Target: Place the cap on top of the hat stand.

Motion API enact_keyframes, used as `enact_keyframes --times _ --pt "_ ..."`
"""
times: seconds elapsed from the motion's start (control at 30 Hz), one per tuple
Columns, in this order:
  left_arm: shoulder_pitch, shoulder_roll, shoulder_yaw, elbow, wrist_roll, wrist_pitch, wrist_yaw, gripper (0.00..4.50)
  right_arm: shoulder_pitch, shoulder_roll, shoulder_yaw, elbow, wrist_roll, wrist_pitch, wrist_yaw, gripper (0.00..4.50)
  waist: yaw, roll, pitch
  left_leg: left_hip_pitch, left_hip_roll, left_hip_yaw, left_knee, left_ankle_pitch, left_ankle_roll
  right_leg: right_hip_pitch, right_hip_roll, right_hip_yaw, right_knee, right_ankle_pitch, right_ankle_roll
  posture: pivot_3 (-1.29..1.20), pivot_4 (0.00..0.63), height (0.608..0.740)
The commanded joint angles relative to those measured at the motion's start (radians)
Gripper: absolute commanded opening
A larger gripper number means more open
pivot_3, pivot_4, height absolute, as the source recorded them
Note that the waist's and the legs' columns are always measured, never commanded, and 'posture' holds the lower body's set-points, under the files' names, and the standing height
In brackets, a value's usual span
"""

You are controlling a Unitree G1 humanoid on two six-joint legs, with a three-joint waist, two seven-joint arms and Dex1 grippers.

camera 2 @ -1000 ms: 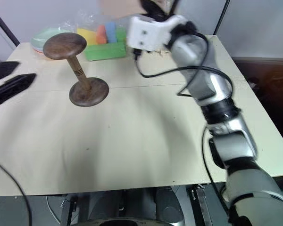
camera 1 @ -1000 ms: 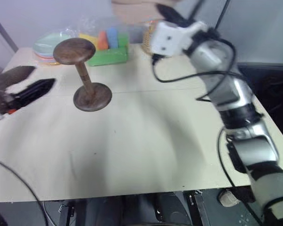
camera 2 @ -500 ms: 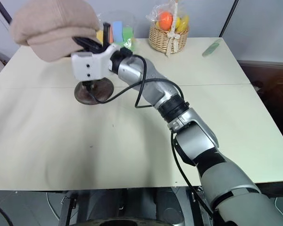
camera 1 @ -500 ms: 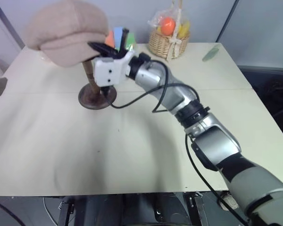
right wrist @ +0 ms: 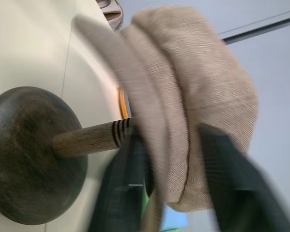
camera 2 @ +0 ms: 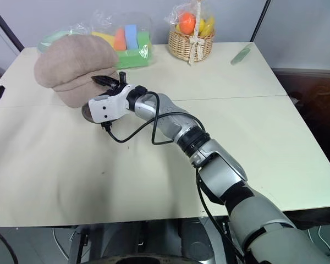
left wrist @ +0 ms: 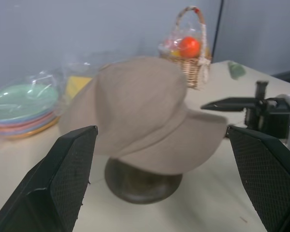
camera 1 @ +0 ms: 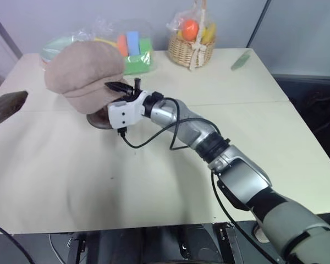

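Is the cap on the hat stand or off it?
On. The cap covers the hat stand top; the right gripper is open at its brim.

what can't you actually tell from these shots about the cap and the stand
- Stand's rounded top: covered by the cap in both eye views, so how squarely the cap sits on it cannot be told.
- Stand: its stem runs up under the brim in the right wrist view.
- Right pincer: its fingers are blurred in the right wrist view; whether they still touch the brim is unclear.
- Stand's base: partly under the brim in the left wrist view.
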Motion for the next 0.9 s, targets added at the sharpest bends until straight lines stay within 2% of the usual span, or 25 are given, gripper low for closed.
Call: enact_keyframes --times 0.03,0.1,0.2,0.33,0.43,0.5,0.57,0.7,0.8,0.9 --pt "-0.027 0.028 -0.042 0.002 0.012 -0.041 -0.012 4.50 0.018 -0.009 -0.016 -0.059 0.009 -0.002 0.007 3.55 0.000 0.000 0.000 0.000 0.000 0.000 0.000 0.000 0.000 0.000 0.000 0.000 0.000 0.000 0.000 0.00 0.150 0.740" --pt "-0.034 0.026 -0.082 -0.008 0.021 -0.055 -0.017 4.50 0.057 -0.035 -0.013 -0.108 0.003 -0.001 0.024 4.44 0.002 0.000 0.000 0.000 0.000 0.000 0.000 0.000 0.000 0.000 0.000 0.000 0.000 0.000 0.000 0.00 0.150 0.740" --pt "-0.027 0.025 -0.163 -0.063 0.052 -0.084 -0.025 4.50 0.150 -0.108 -0.014 -0.234 0.012 0.000 0.101 4.44 0.005 0.000 0.000 0.000 0.000 0.000 0.000 0.000 0.000 0.000 -0.001 0.000 0.000 0.000 0.000 0.00 0.150 0.740" --pt "-0.018 0.027 -0.311 -0.179 0.148 -0.153 -0.004 4.50 0.319 -0.241 -0.090 -0.477 0.155 0.082 0.305 4.44 0.011 0.000 0.000 0.000 0.000 0.000 0.000 0.000 0.000 0.001 -0.001 0.000 0.000 0.000 0.000 0.00 0.150 0.740" --pt "-0.012 0.076 -0.531 -0.271 0.394 -0.287 0.052 4.50 0.449 -0.362 -0.222 -0.735 0.423 0.324 0.550 4.44 0.025 0.001 0.001 -0.001 0.000 0.000 0.001 0.000 0.000 0.001 -0.001 0.000 -0.001 0.000 0.000 0.00 0.150 0.740" --pt "-0.034 0.091 -0.709 -0.297 0.607 -0.392 0.131 4.50 0.472 -0.445 -0.352 -0.902 0.677 0.629 0.691 4.44 0.027 0.003 0.002 -0.001 -0.001 0.000 0.002 0.000 0.001 0.001 -0.001 0.000 -0.001 0.000 0.001 0.00 0.150 0.740" --pt "-0.060 0.078 -0.812 -0.300 0.743 -0.456 0.193 4.50 0.467 -0.506 -0.434 -1.002 0.842 0.849 0.761 4.44 0.026 0.005 0.003 -0.001 -0.001 0.001 0.002 0.000 0.001 0.002 -0.001 0.001 -0.001 0.000 0.001 0.00 0.150 0.740" --pt "-0.159 -0.018 -1.027 -0.260 1.093 -0.546 0.394 4.50 0.378 -0.617 -0.624 -1.077 1.226 1.290 0.835 4.44 0.026 0.006 0.003 0.000 0.000 0.001 0.002 -0.001 0.002 0.002 0.002 0.000 0.000 0.000 0.000 0.00 0.150 0.740" --pt "-0.215 -0.083 -1.126 -0.209 1.284 -0.580 0.462 4.50 0.284 -0.642 -0.722 -1.046 1.392 1.469 0.797 4.44 0.026 0.006 0.003 -0.001 0.000 0.002 0.003 -0.001 0.002 0.002 0.002 -0.001 0.000 0.000 0.000 0.00 0.150 0.740" --pt "-0.249 -0.140 -1.198 -0.158 1.405 -0.550 0.467 4.50 0.218 -0.673 -0.785 -1.016 1.500 1.561 0.776 4.44 0.029 0.006 0.003 -0.002 -0.001 0.003 0.003 -0.001 0.003 0.002 0.001 -0.001 0.000 0.000 0.000 0.00 0.150 0.740"
